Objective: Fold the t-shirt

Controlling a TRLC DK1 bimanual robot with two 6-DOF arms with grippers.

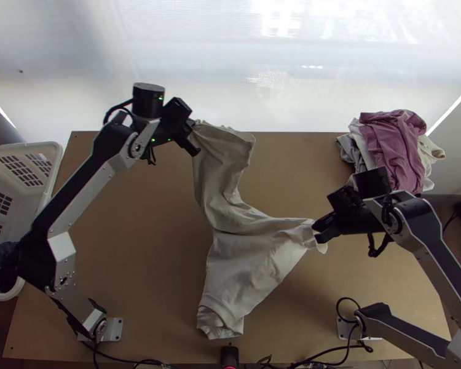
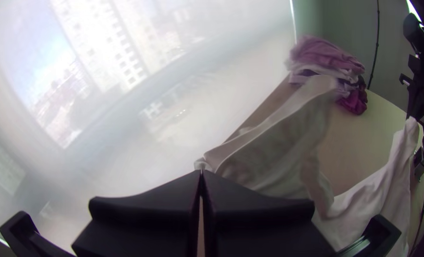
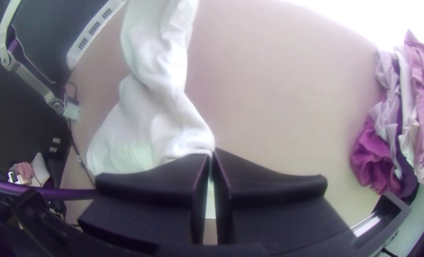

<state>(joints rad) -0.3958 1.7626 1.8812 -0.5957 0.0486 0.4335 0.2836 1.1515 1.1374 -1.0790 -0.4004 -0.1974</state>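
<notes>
A pale beige t-shirt [image 1: 240,270] lies bunched and twisted across the middle of the table, its lower end near the front edge. At the back, my left gripper [image 1: 195,136] is shut on one corner of it, and the cloth hangs down from there. My right gripper [image 1: 319,229] pinches another part, drawn out to the right. In the left wrist view the t-shirt [image 2: 274,162] runs from the closed tips of the left gripper [image 2: 201,172]. In the right wrist view the t-shirt [image 3: 150,119] meets the closed tips of the right gripper [image 3: 212,154].
A pile of pink, white and grey clothes [image 1: 393,147] lies at the table's back right corner. A white plastic basket [image 1: 55,163] stands off the left side with dark cloth inside. Bare table [image 1: 144,246] shows left of the t-shirt, and cables run along the front edge.
</notes>
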